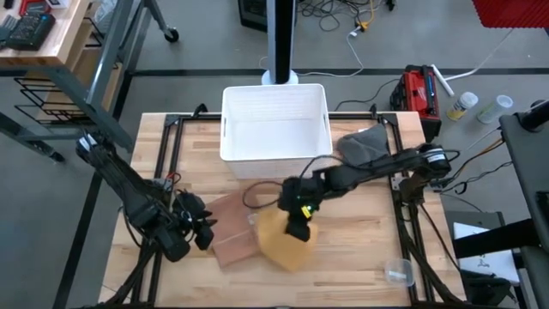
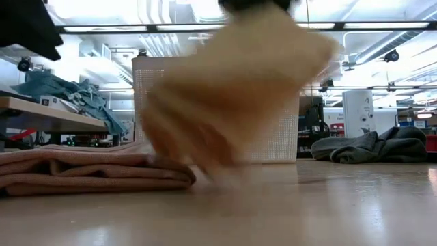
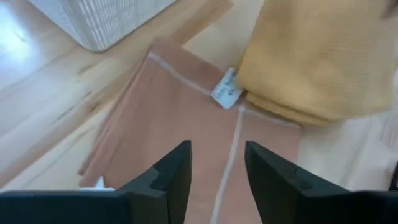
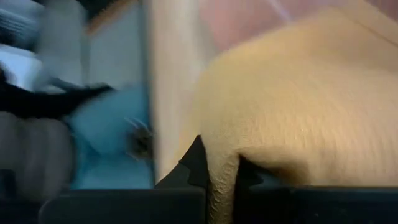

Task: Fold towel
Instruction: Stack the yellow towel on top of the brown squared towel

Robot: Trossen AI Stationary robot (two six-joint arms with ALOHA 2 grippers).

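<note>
Yellow towel [image 1: 287, 243] pinched in right hand [image 1: 297, 225].

Both arms are dark, nearly black, built of slim tube-like links joined by thicker rounded joints. The left arm [image 1: 129, 193] carries loose black cables along its length, with a small red detail near its wrist. The right arm [image 1: 369, 167] ends at a round silver-ringed joint at its base, and a small yellow-green mark shows on its wrist. The left gripper [image 3: 214, 177] has two matte black fingers [image 3: 171, 174], angular and stepped along their inner edges.
</note>
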